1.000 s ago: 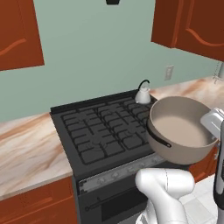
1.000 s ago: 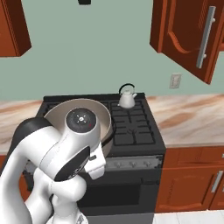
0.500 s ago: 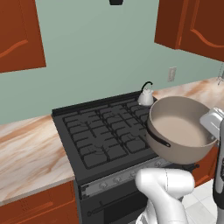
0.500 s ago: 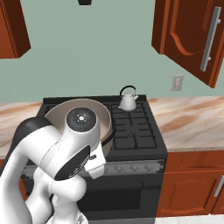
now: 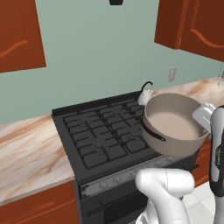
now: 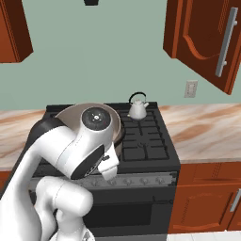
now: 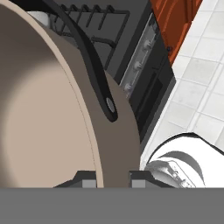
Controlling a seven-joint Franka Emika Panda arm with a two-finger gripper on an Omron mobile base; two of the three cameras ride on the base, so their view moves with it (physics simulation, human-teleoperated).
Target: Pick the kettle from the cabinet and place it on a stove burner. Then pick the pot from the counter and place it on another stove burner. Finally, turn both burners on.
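The wide grey-beige pot [image 5: 170, 124] hangs tilted in the air over the right front corner of the black stove [image 5: 96, 135]. My gripper [image 7: 113, 180] is shut on its rim, one fingertip inside the wall and one outside, close to a black loop handle [image 7: 94, 65]. In the right base view the pot [image 6: 70, 112] is mostly hidden behind my arm. The small white kettle [image 5: 145, 94] [image 6: 138, 107] stands upright on the stove's rear right burner. The cabinet door [image 6: 207, 37], with its silver bar handle [image 6: 226, 42], stands open at the upper right.
Marble-look counter lies left [image 5: 26, 153] and right [image 6: 207, 132] of the stove. Small silver knobs [image 6: 141, 180] line the stove's front panel. Closed wall cabinets [image 5: 17, 35] hang at the upper left. A wall outlet [image 6: 190, 88] sits behind the right counter.
The pot, still gripped, has edged a little to the left, further over the stove. The whole picture has shifted slightly. The kettle stays on its burner.
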